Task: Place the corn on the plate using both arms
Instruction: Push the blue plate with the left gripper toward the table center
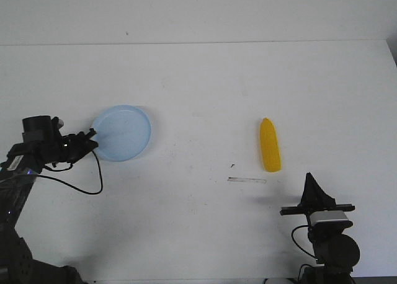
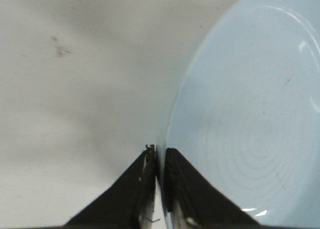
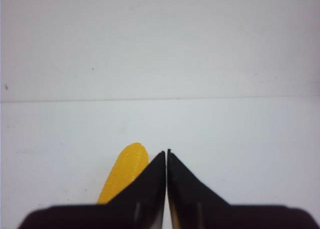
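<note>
My right gripper point(image 1: 309, 175): nearest the camera, at the near right of the table; its fingers are pressed together into one thin point aimed away from me, with nothing between them.
My right arm point(image 1: 329, 234): low and short in the front view, with a grey-and-black wrist block and a dark crossbar behind the fingers.
My left gripper point(image 1: 93, 133): at the left, reaching rightward, its tips at the left edge of the plate.
Left grip: in the left wrist view my two dark fingers point(image 2: 187, 189) are closed on the rim, which runs into the thin slit between them.
My left arm point(image 1: 37, 144): black, angled up from the near left corner, with a black cable point(image 1: 80, 185) looping on the table beneath it.
Plate point(image 1: 121, 133): on the left part of the table, round, shallow, pale blue plastic; faint concentric rings show on its smooth inside in the left wrist view.
Corn point(image 1: 270, 145): right of centre, lying flat, well apart from the plate, just beyond my right gripper and slightly left of it; nothing lies between the two.
Corn's shape: bright yellow, elongated, with a bumpy surface; the tapered tip points far, the blunter end near.
Table point(image 1: 198, 79): white and matte, with a few faint scuffs.
Mark point(image 1: 247, 180): a thin pale strip lying flat, just near of the corn.
</note>
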Controlling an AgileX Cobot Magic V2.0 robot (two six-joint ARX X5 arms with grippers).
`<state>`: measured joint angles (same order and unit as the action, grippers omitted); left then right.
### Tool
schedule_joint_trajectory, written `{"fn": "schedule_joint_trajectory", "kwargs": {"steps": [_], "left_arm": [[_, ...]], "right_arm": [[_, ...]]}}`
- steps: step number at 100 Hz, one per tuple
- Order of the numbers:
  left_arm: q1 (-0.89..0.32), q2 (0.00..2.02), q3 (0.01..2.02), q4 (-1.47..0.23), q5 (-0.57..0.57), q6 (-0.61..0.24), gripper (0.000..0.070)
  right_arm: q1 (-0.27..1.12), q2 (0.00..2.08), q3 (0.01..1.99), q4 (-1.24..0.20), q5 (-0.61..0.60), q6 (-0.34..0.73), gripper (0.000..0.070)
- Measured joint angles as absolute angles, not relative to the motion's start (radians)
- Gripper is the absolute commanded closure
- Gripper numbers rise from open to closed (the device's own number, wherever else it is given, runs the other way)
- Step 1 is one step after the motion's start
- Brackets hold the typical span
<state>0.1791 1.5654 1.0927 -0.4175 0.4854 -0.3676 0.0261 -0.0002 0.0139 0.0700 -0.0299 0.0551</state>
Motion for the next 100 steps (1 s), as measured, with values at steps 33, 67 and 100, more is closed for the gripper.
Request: {"fn": "schedule_joint_trajectory", "kwargs": {"steps": [33,67,100], "left_arm": [[-0.187,1.566,1.093,-0.321,0.403,-0.495,0.0699],[-0.418,1.584,1.093,-0.292,0.279,-0.562,0.0699],[-0.439,1.652,1.093,-0.297,0.274,-0.591,0.0577]], "right_arm": [[0.026,0.000,0.014,0.070,-0.030,0.055,0.0697],[0.026,0.000,0.014,0.070,-0.030,0.055,0.0697],[0.026,0.000,0.014,0.070,-0.030,0.055,0.0697]]}}
